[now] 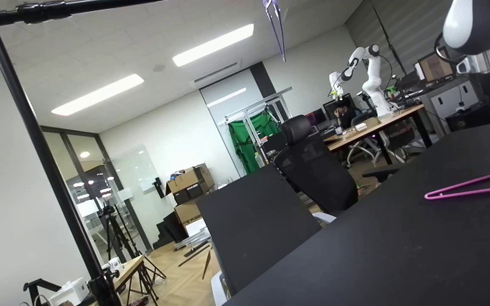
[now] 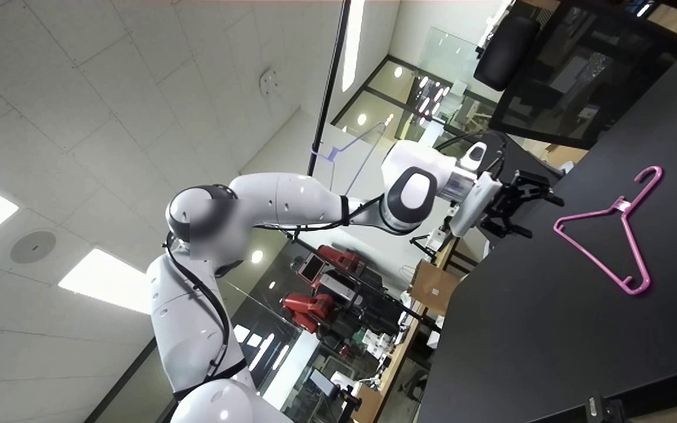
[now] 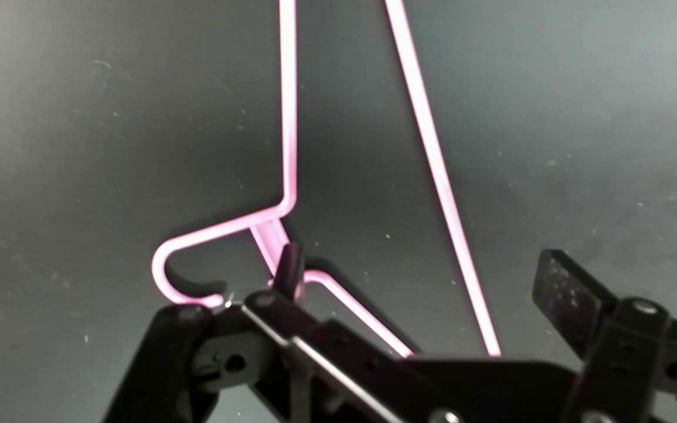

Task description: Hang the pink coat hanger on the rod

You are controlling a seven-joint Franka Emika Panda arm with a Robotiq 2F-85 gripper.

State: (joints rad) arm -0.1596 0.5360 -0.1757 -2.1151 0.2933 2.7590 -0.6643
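Observation:
The pink coat hanger (image 1: 466,184) lies flat on the black table; in an exterior view (image 2: 594,260) it shows whole, cut off in the wrist view (image 3: 444,182). The rod (image 1: 109,4), a thin black crossbar, runs along the top and joins a black upright pole; it also shows in an exterior view (image 2: 329,88), partly behind the arm. My gripper (image 2: 541,216) is open and empty above the table, beside the hanger. In the wrist view my gripper (image 3: 426,282) has its fingers wide apart over the hanger; the left finger covers part of its neck.
A purple hanger (image 2: 332,154) hangs on the rod, and its lower part shows in an exterior view (image 1: 280,32). The upright pole (image 1: 41,140) stands beyond the black table (image 1: 355,255). An office chair (image 1: 317,170) stands behind the table edge.

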